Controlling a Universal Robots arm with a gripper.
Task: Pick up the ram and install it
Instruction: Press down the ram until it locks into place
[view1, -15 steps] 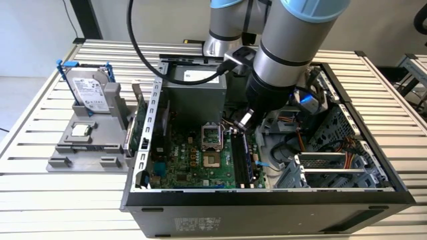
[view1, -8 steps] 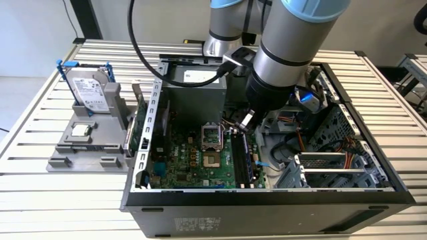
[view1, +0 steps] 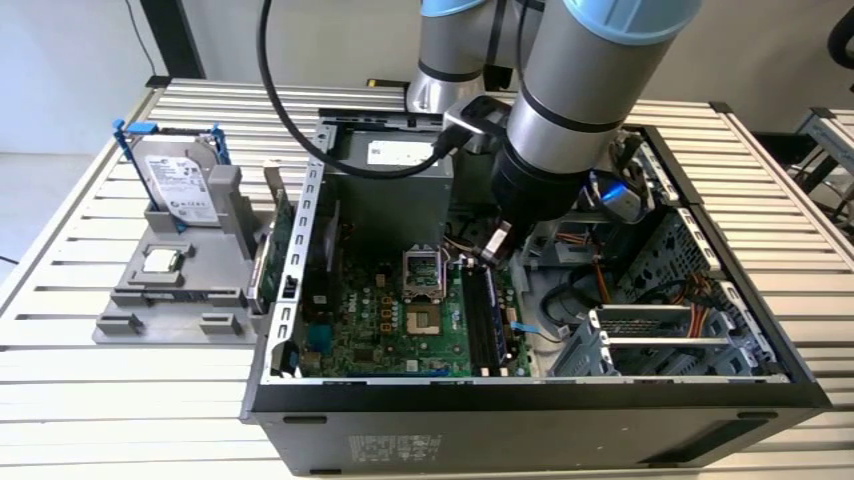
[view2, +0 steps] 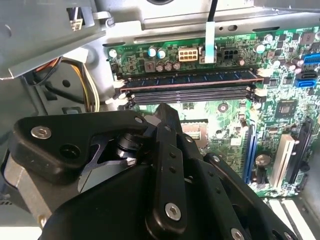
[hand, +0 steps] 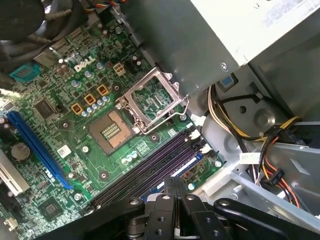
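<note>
already seated: slim dark green-black ram stick (view2: 190, 78) lying in the outermost black slot of the green motherboard (view1: 387, 335). black claw (hand: 172, 187) hovering just above the slots, fingers pressed together, holding nothing.

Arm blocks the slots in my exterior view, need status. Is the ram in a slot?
Observer: Yes. In the second wrist view the ram stands in the slot farthest from the CPU socket.
Operator: Other slots?
Observer: In the first wrist view the neighbouring slots are empty.
Operator: Tool?
Observer: In the first wrist view the tool looks shut with nothing in it, its tip over the slot bank.
</note>
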